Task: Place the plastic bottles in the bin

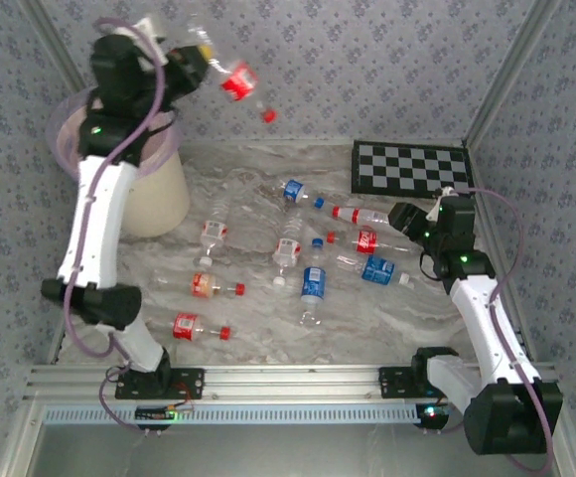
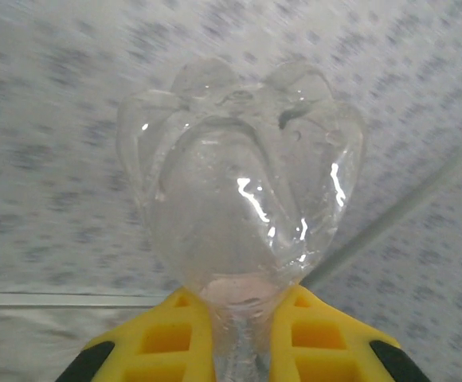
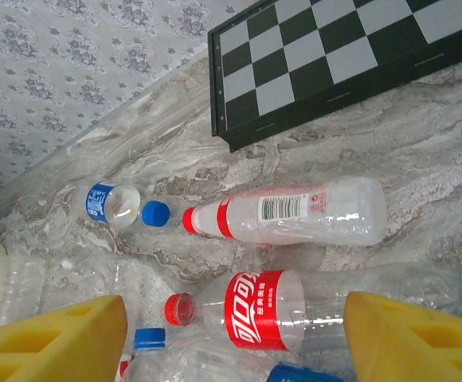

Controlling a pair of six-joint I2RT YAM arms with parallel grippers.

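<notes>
My left end effector (image 1: pixel 203 55) clamped on a red-labelled bottle (image 1: pixel 238 79), raised near the bin (image 1: pixel 159 204), my right end effector (image 1: pixel 405 217) spread open above bottles (image 3: pixel 295 211) on the worktop (image 1: pixel 268 333)

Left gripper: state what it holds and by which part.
The left gripper holds a red-labelled plastic bottle by its clear lower body, near the base, squeezed between the yellow fingers.
</notes>
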